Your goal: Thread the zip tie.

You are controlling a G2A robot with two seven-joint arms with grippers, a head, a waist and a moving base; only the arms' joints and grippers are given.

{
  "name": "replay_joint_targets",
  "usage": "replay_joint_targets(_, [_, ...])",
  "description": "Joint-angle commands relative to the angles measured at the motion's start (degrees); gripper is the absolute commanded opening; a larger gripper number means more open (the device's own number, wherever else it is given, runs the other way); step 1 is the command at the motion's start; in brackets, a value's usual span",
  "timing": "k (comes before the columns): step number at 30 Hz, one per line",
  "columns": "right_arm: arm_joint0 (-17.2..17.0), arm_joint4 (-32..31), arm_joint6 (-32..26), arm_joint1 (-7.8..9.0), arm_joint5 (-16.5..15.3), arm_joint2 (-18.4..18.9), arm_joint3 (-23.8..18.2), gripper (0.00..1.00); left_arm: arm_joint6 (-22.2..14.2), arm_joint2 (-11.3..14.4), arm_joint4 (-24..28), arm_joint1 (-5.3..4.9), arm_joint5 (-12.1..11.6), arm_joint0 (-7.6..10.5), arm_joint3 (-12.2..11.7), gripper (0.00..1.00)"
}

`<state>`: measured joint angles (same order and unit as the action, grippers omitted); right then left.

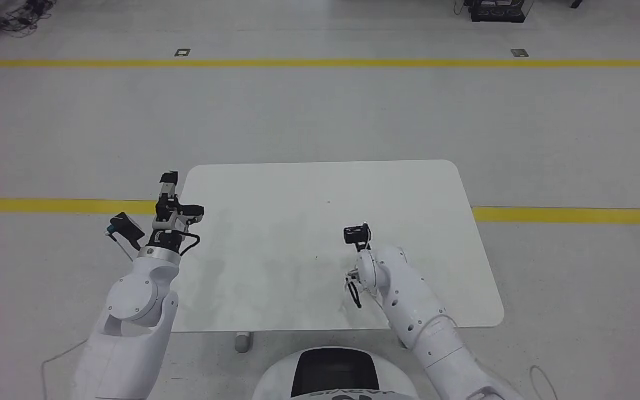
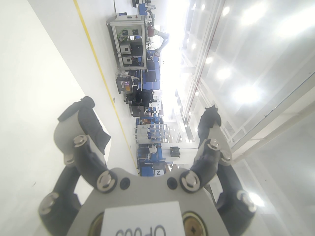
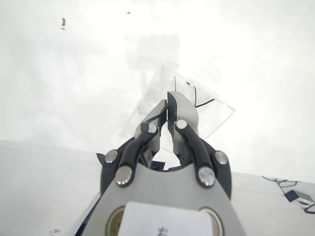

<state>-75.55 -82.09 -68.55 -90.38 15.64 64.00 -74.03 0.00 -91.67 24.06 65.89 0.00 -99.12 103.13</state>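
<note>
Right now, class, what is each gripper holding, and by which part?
Left gripper: open, holds nothing. Right gripper: fingers shut, apparently on a thin black zip tie; which part cannot be told.

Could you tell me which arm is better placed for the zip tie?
Probably right: the right gripper is shut at the thin black zip tie on a clear plastic sheet; the open left gripper points off the white table.

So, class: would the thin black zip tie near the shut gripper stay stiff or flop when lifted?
Probably fairly stiff, though bendy: the zip tie shows as a thin, curved black line. Likely very light, being far thinner than the right gripper. It might slide easily, since it seems to lie on a clear glossy sheet.
</note>
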Motion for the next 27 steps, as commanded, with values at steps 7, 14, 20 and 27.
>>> replay_joint_targets(7, [-2.65, 1.51, -2.05, 0.82, -2.29, 2.18, -6.13, 0.0, 0.0, 0.0, 0.0, 0.0, 0.0, 0.0, 0.0, 1.0])
replay_joint_targets(14, [-4.82, 5.33, -3.39, 1.63, -5.3, 5.14, -11.84, 0.0, 0.0, 0.0, 0.0, 0.0, 0.0, 0.0, 0.0, 1.0])
replay_joint_targets(20, [-8.7, 10.58, -3.29, 2.73, -8.39, 10.43, -19.63, 0.0, 0.0, 0.0, 0.0, 0.0, 0.0, 0.0, 0.0, 1.0])
replay_joint_targets(27, [-12.75, 26.81, -1.28, 4.1, -16.95, 19.66, -23.17, 0.0, 0.0, 0.0, 0.0, 0.0, 0.0, 0.0, 0.0, 1.0])
